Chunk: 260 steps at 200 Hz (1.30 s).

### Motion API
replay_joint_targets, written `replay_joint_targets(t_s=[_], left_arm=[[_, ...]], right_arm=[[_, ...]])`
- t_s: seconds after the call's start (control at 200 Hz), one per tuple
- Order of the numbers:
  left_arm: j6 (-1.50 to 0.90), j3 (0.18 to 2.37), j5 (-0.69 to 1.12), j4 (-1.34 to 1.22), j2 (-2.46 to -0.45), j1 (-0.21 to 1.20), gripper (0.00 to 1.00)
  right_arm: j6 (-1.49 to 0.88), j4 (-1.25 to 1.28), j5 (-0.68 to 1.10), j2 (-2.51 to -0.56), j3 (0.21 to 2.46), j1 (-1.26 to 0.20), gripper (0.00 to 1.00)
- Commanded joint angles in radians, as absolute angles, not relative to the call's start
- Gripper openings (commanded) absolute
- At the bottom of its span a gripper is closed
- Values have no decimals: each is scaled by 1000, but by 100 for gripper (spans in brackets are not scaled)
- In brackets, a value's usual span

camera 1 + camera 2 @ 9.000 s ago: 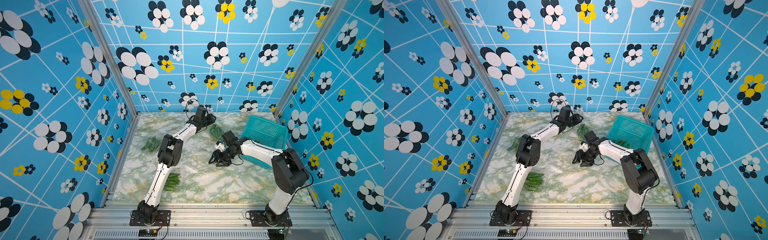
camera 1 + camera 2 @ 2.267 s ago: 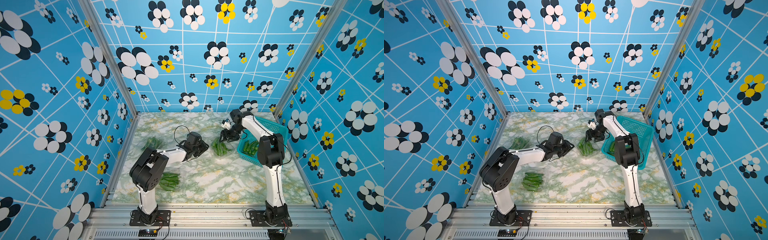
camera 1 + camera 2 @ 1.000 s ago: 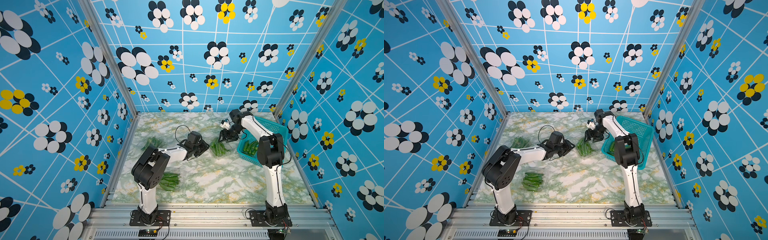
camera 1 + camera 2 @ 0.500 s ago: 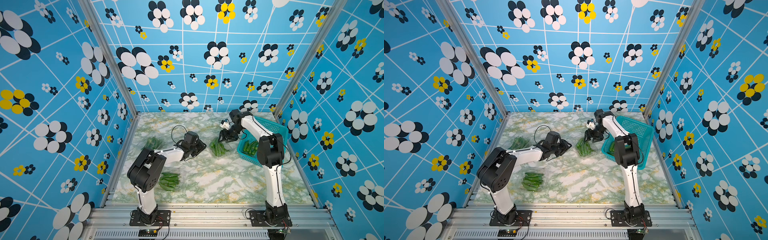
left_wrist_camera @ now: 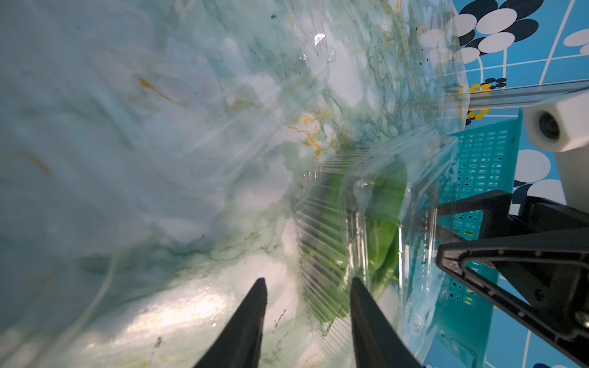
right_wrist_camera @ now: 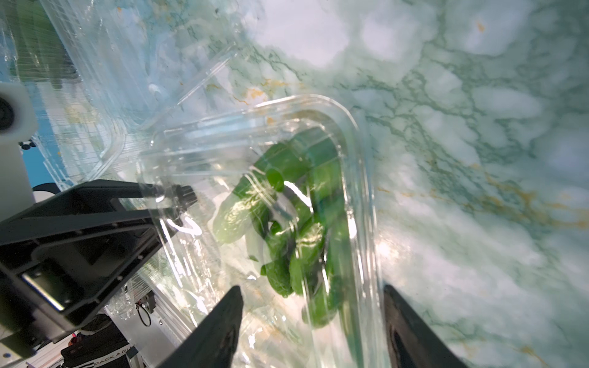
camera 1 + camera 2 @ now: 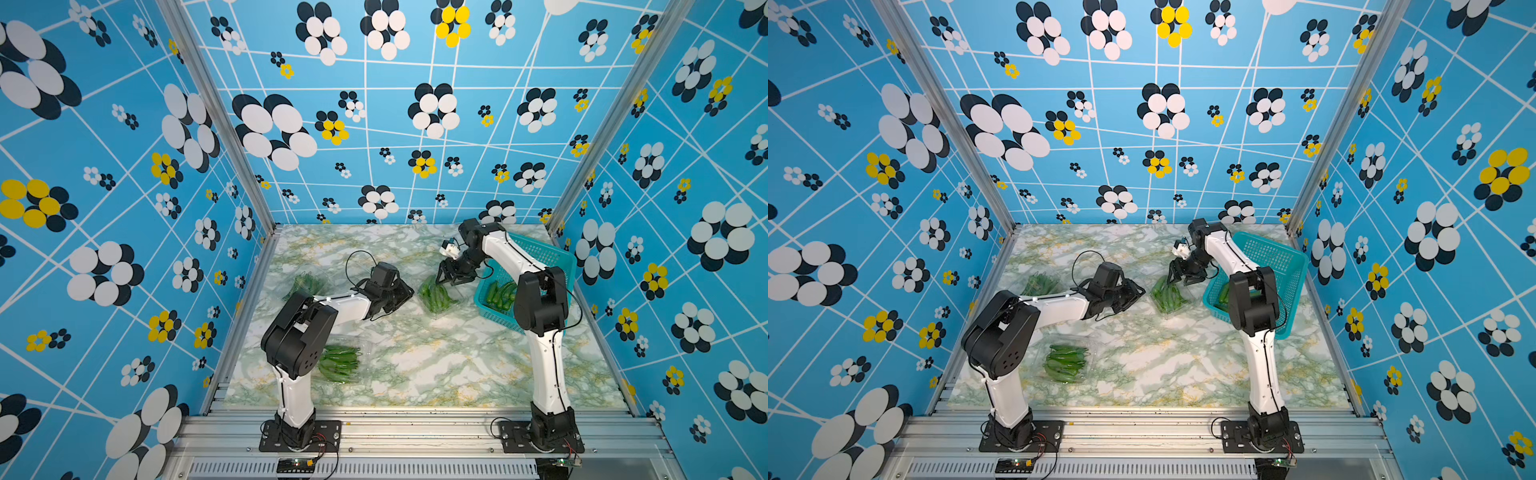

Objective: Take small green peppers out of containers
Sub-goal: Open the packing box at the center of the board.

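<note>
The right gripper [image 6: 311, 286] hangs with its jaws wide apart and empty over one end of an open clear container [image 6: 361, 153]. The small green peppers [image 6: 287, 229] lie heaped inside, just ahead of and between the jaws, with one jaw just outside the rim. The left gripper [image 5: 307, 280] has its jaws partly apart, bare bench and the container's ridged clear side showing between them and nothing clamped. One finger [image 6: 186, 192] sits against the raised lid [image 6: 134, 95] and seems to prop it open. The step in hand looks like picking peppers from this box. It should go best if the right jaws drop straight down around one or two peppers at their middles, clear of the thin rim. They should close gently, since the skins look glossy and slick, while the left steadies the flimsy plastic. Just beside the box stands the teal basket [image 7: 548, 257], with some peppers already in it. A second container [image 7: 338, 363] of peppers lies near the left arm's base, and a third container [image 7: 307, 282] farther back on the bench [image 7: 436, 365].
</note>
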State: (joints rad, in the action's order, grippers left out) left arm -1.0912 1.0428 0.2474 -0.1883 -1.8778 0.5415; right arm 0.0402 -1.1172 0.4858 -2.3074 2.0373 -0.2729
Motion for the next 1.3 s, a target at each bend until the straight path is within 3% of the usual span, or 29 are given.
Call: replay_joint_targets(t_s=[0.0, 0.6, 1.054, 1.174, 1.294], left_arm=[[-1081, 1067, 261, -201, -1903, 543, 45], [-1149, 1039, 306, -350, -1937, 542, 45], [-1111, 1140, 342, -305, -2036, 547, 44], [-1102, 1130, 320, -272, -2006, 547, 27], [-1076, 1131, 290, -192, -1953, 547, 20]], right_arm=[[40, -1124, 514, -2324, 2053, -281, 70], [48, -1134, 547, -2362, 2057, -285, 69], [61, -1158, 588, -2387, 2095, -291, 69], [57, -1146, 564, -2378, 2113, -289, 69], [36, -1076, 523, -2332, 2126, -283, 72]])
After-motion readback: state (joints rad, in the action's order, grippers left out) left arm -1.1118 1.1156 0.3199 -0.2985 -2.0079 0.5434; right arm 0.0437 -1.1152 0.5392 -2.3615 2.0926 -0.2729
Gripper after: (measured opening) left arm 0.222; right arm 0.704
